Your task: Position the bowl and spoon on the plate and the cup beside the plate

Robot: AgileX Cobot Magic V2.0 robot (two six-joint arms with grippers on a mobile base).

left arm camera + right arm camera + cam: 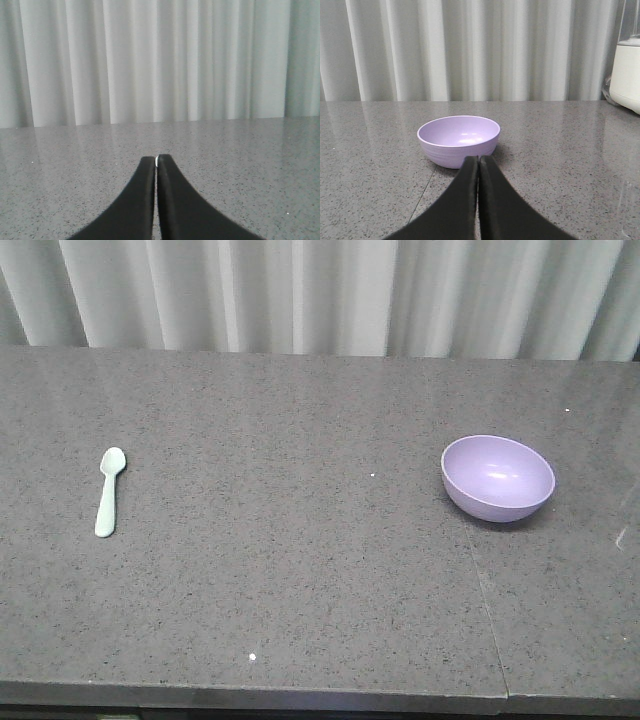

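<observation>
On the bench (300, 570): spoon (109, 490) far left, bowl (497, 477) right, well apart, likely one per arm; left end effector (156, 162) and right end effector (478, 161) pinched together, empty. No plate or cup visible.

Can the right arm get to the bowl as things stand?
Probably yes. The bowl sits straight ahead of the right claw on bare counter, nothing between them. The claw is shut, so it must open first.
</observation>
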